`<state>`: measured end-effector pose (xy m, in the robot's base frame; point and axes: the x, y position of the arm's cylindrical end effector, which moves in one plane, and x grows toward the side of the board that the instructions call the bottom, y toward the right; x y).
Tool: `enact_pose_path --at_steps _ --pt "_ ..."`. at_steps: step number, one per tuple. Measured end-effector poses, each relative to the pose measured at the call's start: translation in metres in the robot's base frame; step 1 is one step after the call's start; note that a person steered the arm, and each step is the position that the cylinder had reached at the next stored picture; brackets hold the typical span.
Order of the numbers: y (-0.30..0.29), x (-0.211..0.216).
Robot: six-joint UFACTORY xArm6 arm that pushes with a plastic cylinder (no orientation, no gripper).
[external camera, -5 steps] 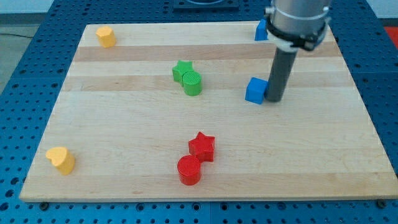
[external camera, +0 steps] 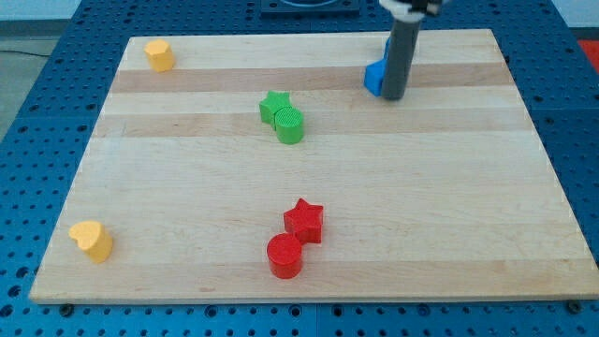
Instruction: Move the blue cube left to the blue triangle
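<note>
In the camera view, my tip (external camera: 394,96) stands in the upper right of the frame, pressed against the right side of the blue cube (external camera: 374,79), which sits near the top edge of the wooden board (external camera: 187,187). The rod has no jaws to open or close; it simply touches the cube from the side, which suits a push toward the view's left. The blue triangle (external camera: 387,43) appears to be just above the cube, mostly hidden behind the rod, so I cannot tell whether the two blocks touch. The cube seems close to its goal, though it may need nudging a little further left. Away from this, a green star (external camera: 273,104) and green cylinder (external camera: 290,124) touch near the centre, a red star (external camera: 304,220) and red cylinder (external camera: 284,256) sit low in the middle, and two yellow blocks (external camera: 159,54) (external camera: 92,240) rest at the upper left and lower left.
</note>
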<state>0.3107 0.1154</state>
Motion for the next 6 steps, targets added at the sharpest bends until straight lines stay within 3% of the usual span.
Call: enact_pose_path --at_steps 2,3,6 --pt "-0.04 -0.013" --pt "-0.042 -0.042" --pt "-0.131 -0.118"
